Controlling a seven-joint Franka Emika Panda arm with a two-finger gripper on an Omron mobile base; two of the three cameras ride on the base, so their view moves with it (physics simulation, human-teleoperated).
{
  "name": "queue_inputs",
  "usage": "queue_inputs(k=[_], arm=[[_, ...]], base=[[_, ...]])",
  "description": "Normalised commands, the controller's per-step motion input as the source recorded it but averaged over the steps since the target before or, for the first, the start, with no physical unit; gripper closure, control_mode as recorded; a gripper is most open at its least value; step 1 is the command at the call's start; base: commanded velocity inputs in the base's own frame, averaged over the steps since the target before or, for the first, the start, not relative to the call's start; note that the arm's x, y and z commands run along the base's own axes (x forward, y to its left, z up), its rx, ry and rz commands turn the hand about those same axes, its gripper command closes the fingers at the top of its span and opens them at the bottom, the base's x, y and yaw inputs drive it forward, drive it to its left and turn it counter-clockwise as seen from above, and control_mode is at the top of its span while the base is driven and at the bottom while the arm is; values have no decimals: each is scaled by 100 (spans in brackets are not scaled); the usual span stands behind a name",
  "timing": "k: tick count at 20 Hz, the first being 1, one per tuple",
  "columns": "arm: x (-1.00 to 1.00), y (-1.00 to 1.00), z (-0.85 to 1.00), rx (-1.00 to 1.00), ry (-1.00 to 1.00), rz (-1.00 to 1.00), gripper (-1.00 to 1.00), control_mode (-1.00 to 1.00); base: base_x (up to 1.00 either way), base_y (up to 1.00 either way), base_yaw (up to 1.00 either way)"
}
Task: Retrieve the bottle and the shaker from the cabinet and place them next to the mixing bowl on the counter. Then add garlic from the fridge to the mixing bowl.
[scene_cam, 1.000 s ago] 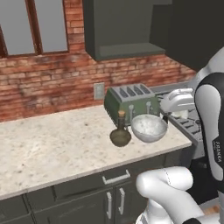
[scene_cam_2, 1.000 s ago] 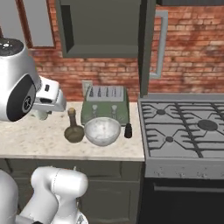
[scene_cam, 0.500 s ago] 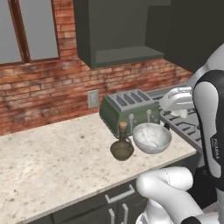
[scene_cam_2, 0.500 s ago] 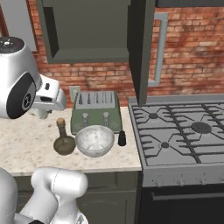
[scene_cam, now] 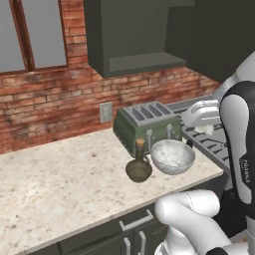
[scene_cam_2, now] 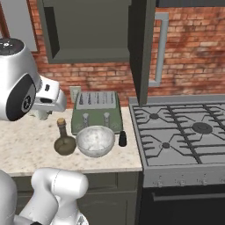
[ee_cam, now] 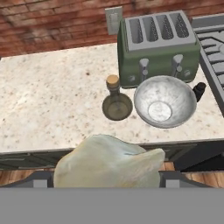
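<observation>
The bottle [ee_cam: 117, 103] stands upright on the speckled beige counter [ee_cam: 48, 100], its thin corked neck pointing straight up from a squat, olive-brown belly. Just beside it sits the mixing bowl [ee_cam: 164, 101], round, pale grey, mottled whitish inside. The small black shaker [scene_cam_2: 122, 138] stands upright at the bowl's other side, near the gas hob [scene_cam_2: 184, 132]. Behind them is a green four-slot toaster [scene_cam: 144, 124]. The gripper [ee_cam: 107, 164] is clamped wide around a bulbous, papery, off-white head of garlic [ee_cam: 108, 161], above the counter's front edge.
</observation>
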Motion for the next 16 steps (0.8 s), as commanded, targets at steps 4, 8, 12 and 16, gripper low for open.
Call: queue_inputs(k=[4,8,12,16], arm=[[0,0,0,0,0,0,100,100],[0,0,0,0,0,0,100,-100],[39,10,16,-7,20,-3,100,-100],[76,18,30,-18,45,0,100,-100]], base=[[0,0,0],[0,0,0],[0,0,0],[0,0,0]])
